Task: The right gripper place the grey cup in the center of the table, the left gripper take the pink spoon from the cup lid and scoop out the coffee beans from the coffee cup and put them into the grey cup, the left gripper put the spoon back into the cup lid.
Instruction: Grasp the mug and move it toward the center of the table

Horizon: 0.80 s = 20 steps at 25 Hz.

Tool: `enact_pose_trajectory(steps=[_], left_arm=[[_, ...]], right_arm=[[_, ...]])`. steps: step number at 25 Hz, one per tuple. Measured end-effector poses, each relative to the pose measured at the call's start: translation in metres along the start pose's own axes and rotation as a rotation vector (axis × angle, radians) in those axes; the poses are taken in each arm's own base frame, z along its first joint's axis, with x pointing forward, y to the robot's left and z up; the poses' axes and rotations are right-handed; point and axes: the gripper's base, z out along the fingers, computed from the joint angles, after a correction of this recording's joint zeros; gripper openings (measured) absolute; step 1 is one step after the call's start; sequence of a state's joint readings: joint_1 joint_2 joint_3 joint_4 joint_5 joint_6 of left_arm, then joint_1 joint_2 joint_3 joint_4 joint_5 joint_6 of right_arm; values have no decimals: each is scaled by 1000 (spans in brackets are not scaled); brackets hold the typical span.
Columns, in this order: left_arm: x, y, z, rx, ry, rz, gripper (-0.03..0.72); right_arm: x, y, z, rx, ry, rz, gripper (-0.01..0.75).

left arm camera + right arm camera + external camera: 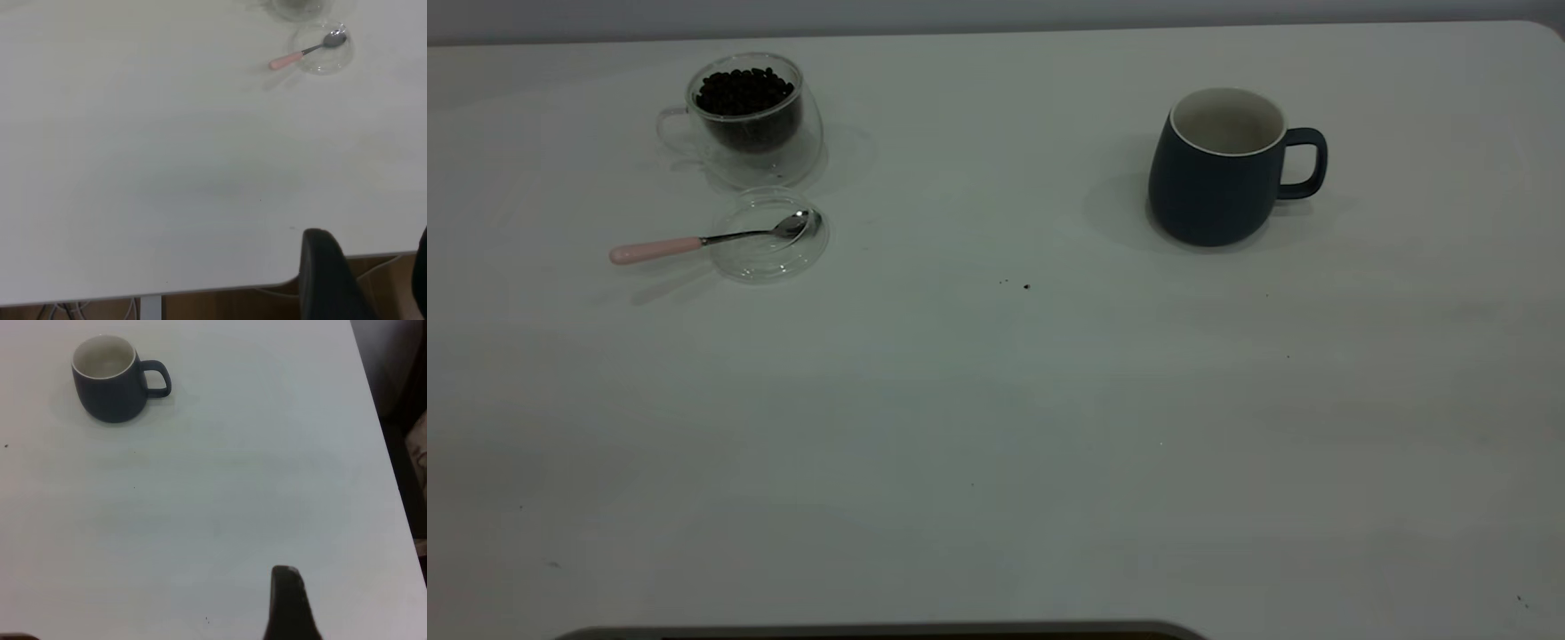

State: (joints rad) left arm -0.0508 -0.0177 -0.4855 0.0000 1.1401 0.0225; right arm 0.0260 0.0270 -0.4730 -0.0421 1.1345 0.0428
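From the exterior view I see neither arm over the tabletop (996, 444); both sit back at its near edge. The grey cup (1221, 167) stands upright on the right side toward the far edge, its off-white inside bare and its loop handle pointing right, well apart from everything else. On the far left the coffee cup (749, 120) stands upright, its handle to the left, with the coffee beans (744, 92) heaped nearly to the rim. Just nearer than it, all but touching its base, lies the cup lid (769, 236), flat on the tabletop. The pink spoon (711, 238) rests across the lid, its metal bowl inside the disc and its pink handle sticking out past the lid's left rim. A few dark specks (1024, 286) lie on the bare middle of the tabletop. In the left wrist view the left end effector (363, 280) hangs at the near edge of the tabletop, far from the spoon and lid, its two dark fingers set wide apart and holding nothing. In the right wrist view only one dark finger (288, 603) of the right end effector shows clearly, high over bare tabletop and well short of the grey cup, so I cannot tell how wide it stands.
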Motion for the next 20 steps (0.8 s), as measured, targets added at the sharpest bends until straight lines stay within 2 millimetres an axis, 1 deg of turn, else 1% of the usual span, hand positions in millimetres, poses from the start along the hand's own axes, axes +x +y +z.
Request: enact_pose_trajectory(steps=[9,12,14,16,19,20], left_arm=[[0,0,0,0,0,1,370],[0,0,0,0,0,1,370],[0,0,0,0,0,3,370],[0,0,0,0,0,3,370],[0,0,0,0,0,3,370],[0,0,0,0,0,3,370]], right_arm=[[-1,0,1,0,1,0,522],[-7,3,6,-22,44,9,528],[-19,5,11,-44,65,20,550],[-37,7,17,-56,39,13,588],[-66,9,36,-64,12,-42,619],[-75,10,46,-68,24,-73,621]])
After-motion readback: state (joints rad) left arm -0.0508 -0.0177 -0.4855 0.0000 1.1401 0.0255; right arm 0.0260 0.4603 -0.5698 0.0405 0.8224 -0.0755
